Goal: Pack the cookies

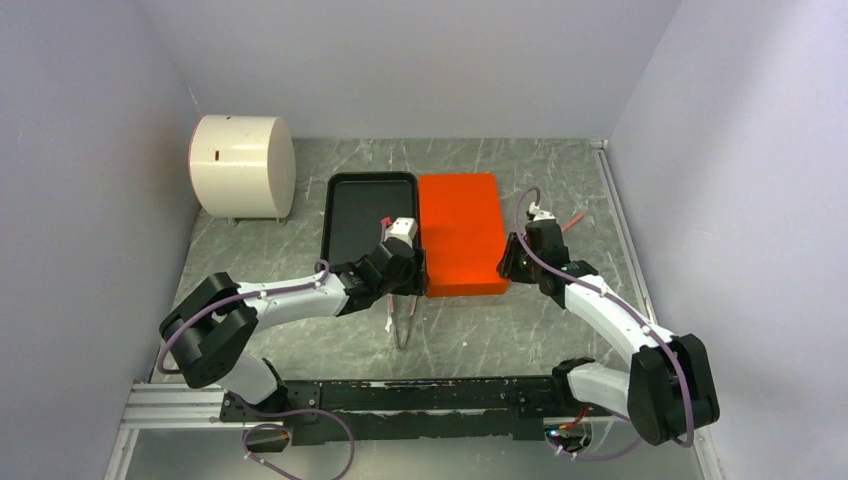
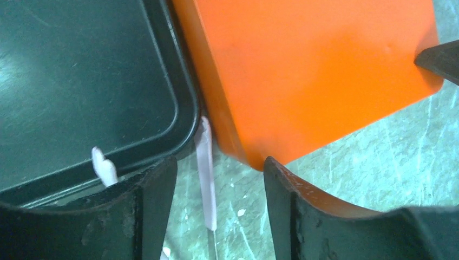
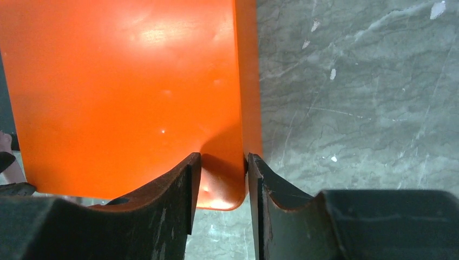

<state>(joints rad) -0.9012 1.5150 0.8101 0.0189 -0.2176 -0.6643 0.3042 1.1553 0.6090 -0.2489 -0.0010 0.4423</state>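
Note:
No cookies show in any view. An orange box (image 1: 462, 232), closed side up, lies beside a black tray (image 1: 350, 225). My left gripper (image 1: 410, 268) is open and empty at the box's near left corner (image 2: 254, 157), where tray (image 2: 81, 92) and box meet. Its fingers (image 2: 154, 200) straddle a white tong arm (image 2: 205, 173). My right gripper (image 1: 510, 262) sits at the box's near right corner. In the right wrist view its jaws (image 3: 223, 165) stand narrow around the orange corner (image 3: 222, 189), the right finger (image 3: 265, 184) against the side wall.
A white cylinder (image 1: 240, 165) lies on its side at the back left. Tongs (image 1: 400, 322) lie on the marble table (image 1: 500, 335) in front of the tray. Grey walls close in the left, back and right. The arms' base rail (image 1: 400, 400) runs along the near edge.

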